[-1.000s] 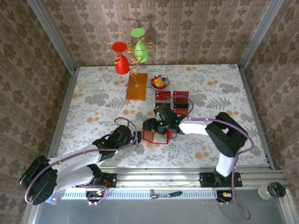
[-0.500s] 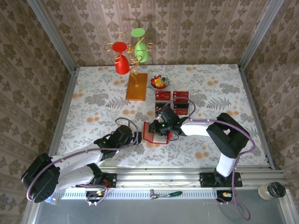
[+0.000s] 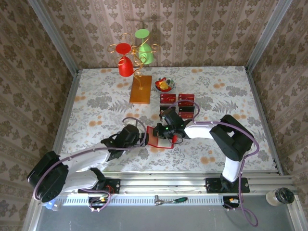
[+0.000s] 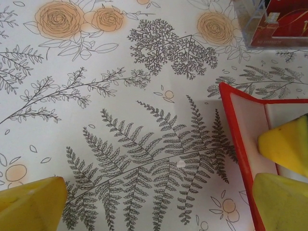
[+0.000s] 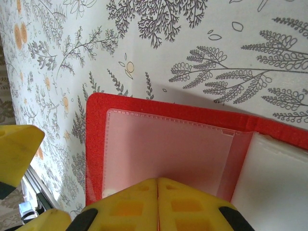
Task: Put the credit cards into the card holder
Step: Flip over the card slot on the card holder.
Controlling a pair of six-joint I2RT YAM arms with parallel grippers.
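Observation:
The card holder (image 3: 155, 138) lies open on the flowered tablecloth, red rim around a pale inside with a clear pocket (image 5: 163, 149). My right gripper (image 5: 158, 185) is shut, its yellow tips together and pressing down on that pocket; no card shows between them. My left gripper (image 4: 159, 207) stands open just left of the holder, with one finger (image 4: 281, 202) over the red edge (image 4: 236, 139) and the other on bare cloth. In the top view the left gripper (image 3: 143, 138) and right gripper (image 3: 168, 134) meet at the holder. The credit cards (image 3: 186, 100) lie in a clear tray (image 4: 269, 24) behind.
A wooden-based wire stand (image 3: 140, 89) carrying a red and a green cup stands at the back. A small bowl (image 3: 164, 85) sits next to it. Patterned walls close in the table on three sides. The right arm's elbow (image 3: 231, 134) rises at the right.
My right gripper has shut. The card holder is still lying open. My left gripper has barely moved, still beside the holder's left edge.

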